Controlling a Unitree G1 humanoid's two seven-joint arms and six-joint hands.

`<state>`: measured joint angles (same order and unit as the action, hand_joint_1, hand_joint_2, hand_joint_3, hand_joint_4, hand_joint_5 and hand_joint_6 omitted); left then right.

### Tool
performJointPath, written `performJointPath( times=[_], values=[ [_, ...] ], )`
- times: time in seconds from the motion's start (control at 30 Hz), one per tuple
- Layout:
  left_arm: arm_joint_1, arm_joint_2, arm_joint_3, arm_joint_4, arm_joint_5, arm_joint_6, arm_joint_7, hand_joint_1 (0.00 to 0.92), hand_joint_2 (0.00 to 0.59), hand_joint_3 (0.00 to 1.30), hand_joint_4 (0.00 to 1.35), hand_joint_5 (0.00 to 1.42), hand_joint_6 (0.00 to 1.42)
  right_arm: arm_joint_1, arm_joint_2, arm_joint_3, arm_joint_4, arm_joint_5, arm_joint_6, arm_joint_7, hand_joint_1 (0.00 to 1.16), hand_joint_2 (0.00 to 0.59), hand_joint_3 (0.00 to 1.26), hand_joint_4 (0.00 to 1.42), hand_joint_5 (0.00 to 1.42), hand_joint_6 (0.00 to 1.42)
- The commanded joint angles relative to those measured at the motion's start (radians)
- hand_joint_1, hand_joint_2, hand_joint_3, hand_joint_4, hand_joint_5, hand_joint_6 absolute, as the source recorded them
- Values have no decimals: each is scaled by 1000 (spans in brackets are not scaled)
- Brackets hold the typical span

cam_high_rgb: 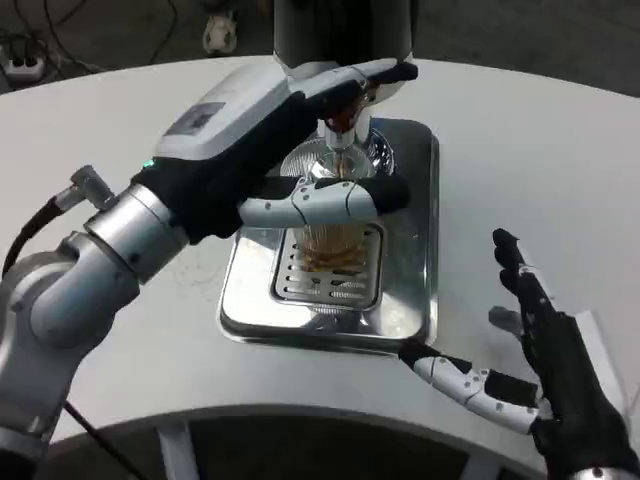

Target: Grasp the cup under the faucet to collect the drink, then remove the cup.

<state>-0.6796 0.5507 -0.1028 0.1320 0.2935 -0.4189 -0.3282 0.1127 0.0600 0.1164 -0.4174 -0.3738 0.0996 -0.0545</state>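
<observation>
Under one faucet (345, 110), one cup stands; the left hand (285, 150) is open above it.

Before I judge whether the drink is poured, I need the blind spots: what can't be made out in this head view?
- Fill level: the cup is partly covered by the left hand above it.
- Faucet: its spout is partly hidden behind the same hand; any flow is too small to see.
- Dispenser: cut off by the top edge.
- Right hand: its wrist runs off the bottom edge.
</observation>
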Motion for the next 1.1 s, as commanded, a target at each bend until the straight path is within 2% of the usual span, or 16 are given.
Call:
performJointPath(
  times=[0.03, 0.13, 0.33, 0.5, 0.7, 0.87, 1.1],
  values=[
    [35, 10, -27, 6, 33, 5, -20, 0, 141, 177, 133, 200, 58, -69, 73, 1, 156, 54, -67, -110, 894, 164, 44, 42, 50, 180],
    [31, 16, -30, 12, 37, -1, -21, 0, 141, 184, 132, 188, 47, -133, 82, 12, 248, 70, -96, -180, 893, 166, 43, 49, 69, 194],
    [24, 30, -27, 12, 47, -12, -25, 0, 140, 184, 126, 186, 44, -238, 87, 38, 361, 97, -116, -259, 892, 166, 51, 62, 74, 198],
    [23, 37, -22, 15, 45, -15, -26, 0, 140, 187, 124, 185, 43, -271, 84, 54, 397, 118, -127, -289, 887, 164, 52, 64, 74, 199],
    [23, 37, -15, 23, 38, -17, -20, 0, 137, 192, 127, 185, 43, -281, 78, 76, 375, 117, -138, -312, 887, 165, 52, 73, 84, 200],
    [21, 34, -13, 20, 36, -12, -21, 0, 136, 193, 131, 185, 43, -306, 75, 84, 408, 119, -154, -321, 883, 163, 52, 74, 85, 200],
    [20, 28, -10, 19, 33, -1, -19, 0, 136, 187, 133, 185, 42, -400, 80, 82, 585, 128, -249, -357, 870, 151, 54, 74, 86, 183]
  ],
)
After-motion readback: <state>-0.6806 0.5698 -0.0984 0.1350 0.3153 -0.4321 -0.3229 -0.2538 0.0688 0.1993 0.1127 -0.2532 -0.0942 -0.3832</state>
